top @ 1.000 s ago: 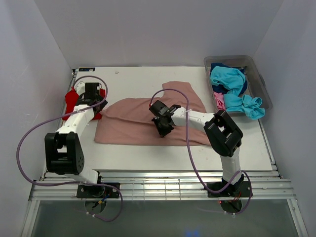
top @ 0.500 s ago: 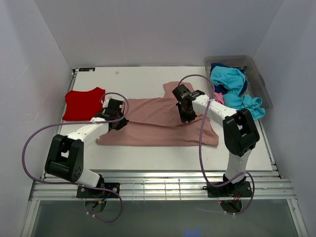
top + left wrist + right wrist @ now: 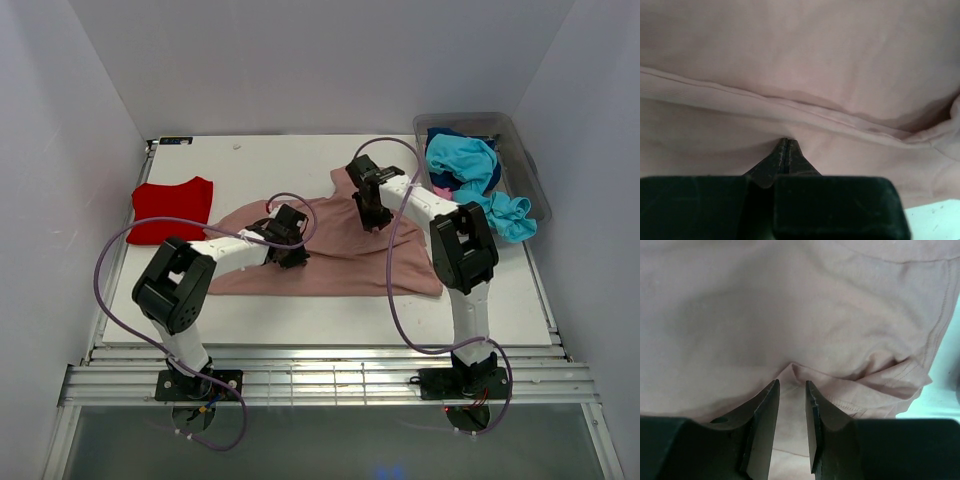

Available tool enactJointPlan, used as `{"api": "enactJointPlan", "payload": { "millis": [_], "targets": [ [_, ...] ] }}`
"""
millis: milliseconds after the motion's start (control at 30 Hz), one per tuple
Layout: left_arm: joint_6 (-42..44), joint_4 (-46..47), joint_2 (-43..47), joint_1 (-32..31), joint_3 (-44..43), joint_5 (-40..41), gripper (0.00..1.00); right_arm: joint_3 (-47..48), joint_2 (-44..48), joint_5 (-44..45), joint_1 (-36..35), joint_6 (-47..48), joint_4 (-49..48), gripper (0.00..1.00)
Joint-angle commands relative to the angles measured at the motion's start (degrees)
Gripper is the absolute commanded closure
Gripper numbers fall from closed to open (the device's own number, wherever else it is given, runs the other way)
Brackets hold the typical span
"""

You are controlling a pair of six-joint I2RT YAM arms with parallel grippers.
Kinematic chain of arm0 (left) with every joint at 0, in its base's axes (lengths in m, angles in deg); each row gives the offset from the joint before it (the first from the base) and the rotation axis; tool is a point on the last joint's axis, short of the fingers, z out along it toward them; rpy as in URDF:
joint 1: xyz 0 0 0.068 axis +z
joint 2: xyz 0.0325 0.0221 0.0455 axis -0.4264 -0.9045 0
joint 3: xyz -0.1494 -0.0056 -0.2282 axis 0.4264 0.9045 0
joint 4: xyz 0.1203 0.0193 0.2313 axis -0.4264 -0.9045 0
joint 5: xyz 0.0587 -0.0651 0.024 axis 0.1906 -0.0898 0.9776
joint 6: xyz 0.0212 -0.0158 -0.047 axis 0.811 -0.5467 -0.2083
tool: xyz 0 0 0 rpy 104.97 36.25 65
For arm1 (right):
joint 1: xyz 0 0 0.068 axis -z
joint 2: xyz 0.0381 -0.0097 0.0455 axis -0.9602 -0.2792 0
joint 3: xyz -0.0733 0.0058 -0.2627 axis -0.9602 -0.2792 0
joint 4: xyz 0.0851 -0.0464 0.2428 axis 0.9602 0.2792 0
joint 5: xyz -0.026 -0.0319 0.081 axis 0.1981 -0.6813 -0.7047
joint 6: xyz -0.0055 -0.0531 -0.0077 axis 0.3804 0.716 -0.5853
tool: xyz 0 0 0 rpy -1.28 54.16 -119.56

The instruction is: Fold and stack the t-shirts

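Note:
A large dusty-pink t-shirt [image 3: 330, 262] lies spread across the middle of the table. My left gripper [image 3: 293, 255] is low over its left half, jaws pressed together, and the cloth puckers at the tips [image 3: 786, 142]. My right gripper [image 3: 372, 215] is over the shirt's right half, jaws apart. A small raised fold [image 3: 793, 366] sits just beyond its tips [image 3: 790, 383] and nothing is held. A folded red t-shirt [image 3: 172, 208] lies flat at the far left.
A clear grey bin [image 3: 530, 170] at the back right holds turquoise [image 3: 462, 160], navy [image 3: 440, 135] and bright pink [image 3: 445, 203] shirts. Purple cables loop off both arms. White walls close in the table on three sides.
My left gripper left the red shirt, shut on the pink shirt's left side and moved right, bunching it. My right gripper moved back and to the right and opened.

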Motion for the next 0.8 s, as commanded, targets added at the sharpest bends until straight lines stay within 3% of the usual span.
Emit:
{"api": "enactJointPlan", "payload": {
  "millis": [0,600,633,700,767],
  "targets": [
    [0.37,0.16,-1.39,-2.41,-1.26,-1.1,1.0,2.67,-0.45,1.95,1.16,2.19,0.35,0.66],
    [-1.12,-0.71,-2.54,-5.93,0.85,0.74,1.0,-4.27,1.92,-6.4,2.66,2.1,-1.32,0.65],
    [-1.12,-0.8,-2.45,-5.93,0.85,0.83,1.0,-5.23,2.1,-6.4,2.66,2.1,-1.49,0.67],
    [-1.12,-1.15,-2.1,-5.84,1.2,0.83,1.0,-6.29,2.19,-6.06,2.57,2.02,-1.85,0.91],
    [-1.03,-1.42,-1.75,-6.01,1.38,0.75,1.0,-6.47,2.28,-6.31,2.66,2.1,-2.46,0.92]
  ]
}}
